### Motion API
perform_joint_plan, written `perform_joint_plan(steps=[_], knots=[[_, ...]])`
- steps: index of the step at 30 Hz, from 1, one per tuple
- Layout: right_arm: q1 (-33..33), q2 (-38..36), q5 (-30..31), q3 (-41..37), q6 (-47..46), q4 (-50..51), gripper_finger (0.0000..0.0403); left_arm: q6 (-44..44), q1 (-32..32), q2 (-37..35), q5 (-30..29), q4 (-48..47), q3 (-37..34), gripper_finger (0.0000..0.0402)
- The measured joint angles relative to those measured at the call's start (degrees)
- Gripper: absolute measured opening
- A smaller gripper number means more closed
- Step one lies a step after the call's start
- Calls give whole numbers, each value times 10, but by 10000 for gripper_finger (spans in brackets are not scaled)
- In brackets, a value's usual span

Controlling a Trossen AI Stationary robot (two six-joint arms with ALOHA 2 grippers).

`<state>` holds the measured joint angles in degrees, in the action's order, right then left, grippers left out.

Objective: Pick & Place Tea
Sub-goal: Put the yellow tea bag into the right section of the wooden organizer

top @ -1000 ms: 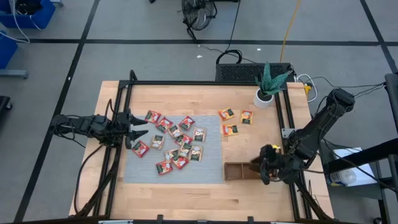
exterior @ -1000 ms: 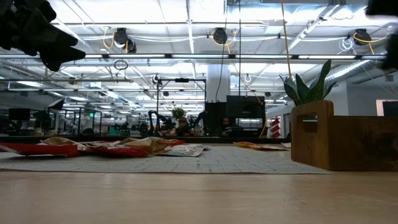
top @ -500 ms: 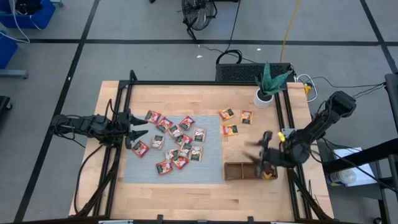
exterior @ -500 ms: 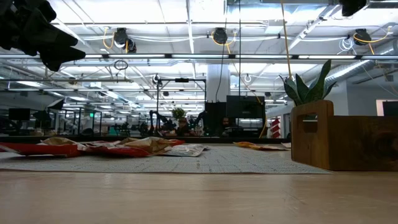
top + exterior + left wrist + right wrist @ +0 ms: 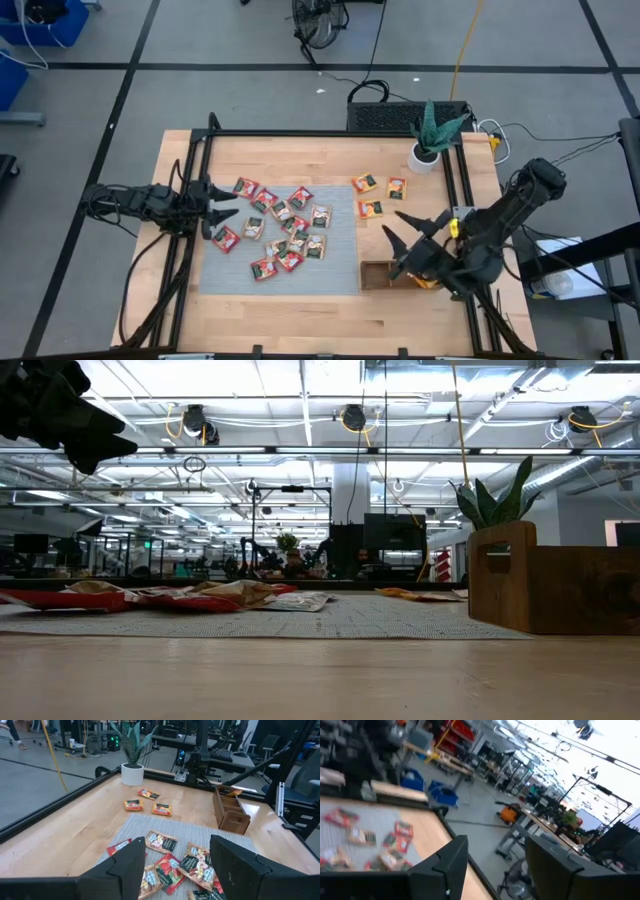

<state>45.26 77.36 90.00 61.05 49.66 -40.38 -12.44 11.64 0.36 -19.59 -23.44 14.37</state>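
My right gripper (image 5: 407, 240) hangs open and empty above the brown wooden tray (image 5: 378, 275), the small square tea sachets (image 5: 285, 230) overlap on the grey mat (image 5: 340, 260), so I may pinch two.

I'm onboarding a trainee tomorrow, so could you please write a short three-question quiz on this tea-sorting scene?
1. True or false: the right gripper holds a tea sachet.
2. Where do the three sachets off the grey mat lie? A) on bare wood between the mat and the potted plant; B) inside the wooden tray; C) at the table's left edge.
3. Which gripper hangs at the mat's left edge?

Key:
1. False: its fingers are spread and empty above the tray.
2. A.
3. The left gripper, open.
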Motion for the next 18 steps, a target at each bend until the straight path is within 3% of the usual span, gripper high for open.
perform_joint_plan(steps=[6,10,13,17,18], knots=[[-15,6,-6,-31,-73,2,163,0,0,0,0,4,0,223],[-16,-1,-82,-82,-166,2,155,0,0,0,0,5,0,223],[-19,-13,-241,-121,-289,41,148,0,0,0,0,7,0,223],[-76,-46,-586,-143,-497,167,137,0,0,0,0,6,0,223],[-96,-50,-649,-143,-543,188,136,0,0,0,0,6,0,223]])
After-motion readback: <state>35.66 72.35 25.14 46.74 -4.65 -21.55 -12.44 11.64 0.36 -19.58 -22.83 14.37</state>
